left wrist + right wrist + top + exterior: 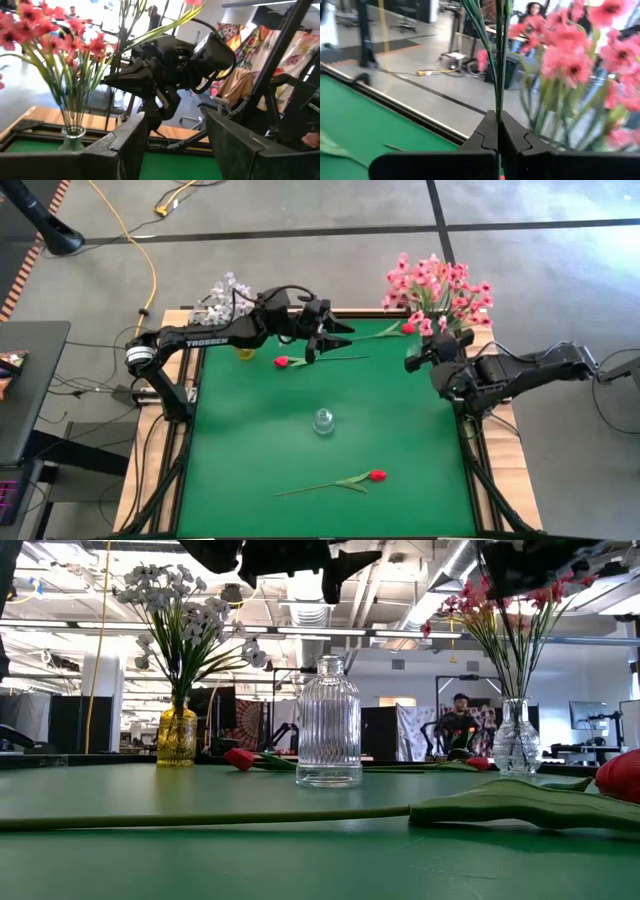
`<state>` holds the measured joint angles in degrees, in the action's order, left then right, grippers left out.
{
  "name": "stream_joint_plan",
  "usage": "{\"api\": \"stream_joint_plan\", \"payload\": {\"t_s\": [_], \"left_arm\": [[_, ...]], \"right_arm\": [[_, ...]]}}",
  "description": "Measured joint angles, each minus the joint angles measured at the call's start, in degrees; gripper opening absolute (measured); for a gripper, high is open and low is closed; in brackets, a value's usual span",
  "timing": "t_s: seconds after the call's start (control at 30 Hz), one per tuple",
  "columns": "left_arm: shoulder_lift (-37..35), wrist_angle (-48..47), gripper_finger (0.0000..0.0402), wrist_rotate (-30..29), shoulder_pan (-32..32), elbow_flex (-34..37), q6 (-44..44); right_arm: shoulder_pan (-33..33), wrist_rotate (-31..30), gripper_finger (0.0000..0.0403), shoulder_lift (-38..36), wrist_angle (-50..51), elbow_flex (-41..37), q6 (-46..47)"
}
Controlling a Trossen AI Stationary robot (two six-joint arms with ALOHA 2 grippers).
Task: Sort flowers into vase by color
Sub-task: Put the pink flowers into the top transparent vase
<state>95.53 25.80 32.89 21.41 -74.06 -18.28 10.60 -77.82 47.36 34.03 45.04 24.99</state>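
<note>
Right hand (412,363) clenched on thin green stem of pink flower (408,328), near clear glass vase of pink sprays (440,290). Left hand (318,340) released, above bench (250,440). Handover step, apparently. Next: put into that vase, stem down.

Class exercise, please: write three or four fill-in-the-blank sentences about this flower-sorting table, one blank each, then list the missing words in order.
1. The white flowers stand in a ______ vase.
2. The right gripper is shut on a green ______.
3. The clear ribbed bottle in the middle of the table holds ______ flowers.
4. The left gripper hangs with its fingers ______.

Missing words: yellow; stem; no; open
</note>
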Motion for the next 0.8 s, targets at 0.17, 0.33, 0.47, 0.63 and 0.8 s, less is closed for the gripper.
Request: {"api": "stream_joint_plan", "payload": {"t_s": [0.17,0.33,0.47,0.63,0.8], "left_arm": [[0.00,-0.70,0.0192,-1.58,0.00,0.00,-1.05],[0.00,-0.85,0.0192,-2.34,0.00,0.00,-1.80],[0.00,-0.97,0.0192,-2.89,0.00,0.00,-2.46],[0.00,-1.18,0.0192,-3.78,0.00,0.00,-2.47],[0.02,-1.18,0.0192,-3.78,0.00,0.00,-2.51]], "right_arm": [[-3.51,-1.15,0.0023,-0.19,-0.42,-4.13,3.30],[-5.37,-5.95,0.0023,-0.13,-2.18,-8.53,9.18],[-5.50,-7.04,0.0023,-0.13,-5.22,-9.47,9.20],[-6.55,-5.36,0.0023,-0.17,-11.19,-9.47,-0.46],[-12.38,4.64,0.0023,-0.28,-16.50,-9.47,-11.12]]}}
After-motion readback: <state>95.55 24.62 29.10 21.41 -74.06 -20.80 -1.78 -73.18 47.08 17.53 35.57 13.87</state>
